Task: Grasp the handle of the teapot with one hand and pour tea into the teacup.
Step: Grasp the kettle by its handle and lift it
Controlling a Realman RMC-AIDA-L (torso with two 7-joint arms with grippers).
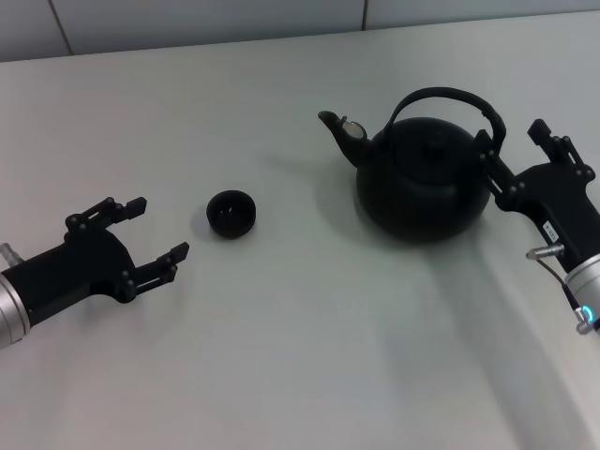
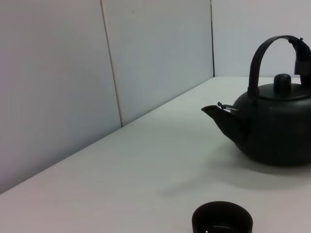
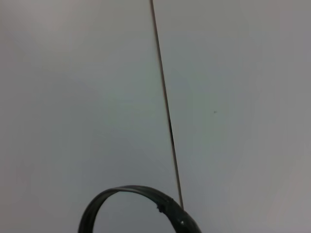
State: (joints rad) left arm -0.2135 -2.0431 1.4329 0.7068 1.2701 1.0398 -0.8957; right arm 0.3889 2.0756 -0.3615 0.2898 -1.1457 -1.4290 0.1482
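The right gripper (image 1: 514, 150) is reaching the handle (image 1: 448, 97) of the teapot (image 1: 422, 178), fingers apart around it, not yet clamped. Next it should close, then lift toward the teacup (image 1: 231, 213) on the counter (image 1: 300, 356). The left gripper (image 1: 157, 232) rests open nearby.

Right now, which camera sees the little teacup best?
The head view: the whole teacup sits in the open on the table, between the left pincer and the teapot. The left wrist view catches only its rim at the edge. The right wrist view misses it.
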